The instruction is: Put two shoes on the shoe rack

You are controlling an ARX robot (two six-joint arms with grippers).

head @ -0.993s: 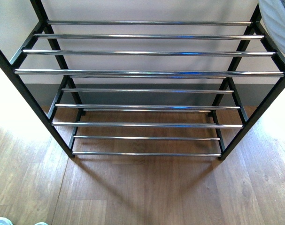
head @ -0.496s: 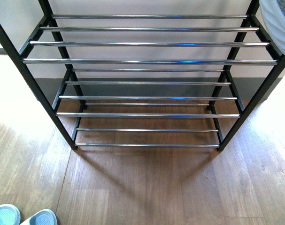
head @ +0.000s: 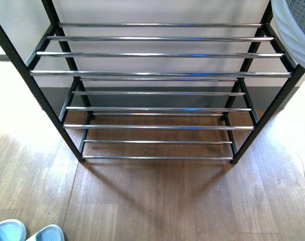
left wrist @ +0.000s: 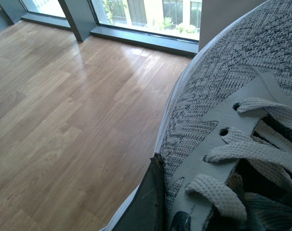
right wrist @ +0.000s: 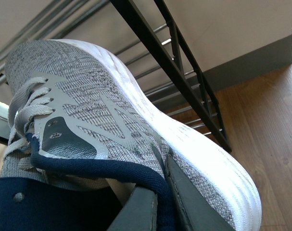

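Observation:
The black shoe rack [head: 157,74] with chrome bars stands straight ahead in the front view, its tiers bare. One grey knit sneaker [right wrist: 97,110] hangs beside the rack's side frame [right wrist: 155,43]; my right gripper [right wrist: 158,192] is shut on its navy collar, one finger inside and one outside. Its white sole [head: 293,30] shows at the front view's top right. My left gripper [left wrist: 167,192] is shut on the other grey knit sneaker [left wrist: 218,96] near the laces, high above the floor; only one dark finger [left wrist: 146,207] shows. Pale blue slide sandals [head: 9,231] lie on the floor at bottom left.
Wooden plank floor [head: 157,201] spreads in front of the rack. A white wall with a grey skirting [head: 157,95] stands behind it. The left wrist view shows a window with a dark sill [left wrist: 141,41] along the floor's far edge.
The front view has shifted: the rack now sits smaller and further off, the slide sandals have come further into sight at bottom left, and more of the sneaker's sole shows at top right.

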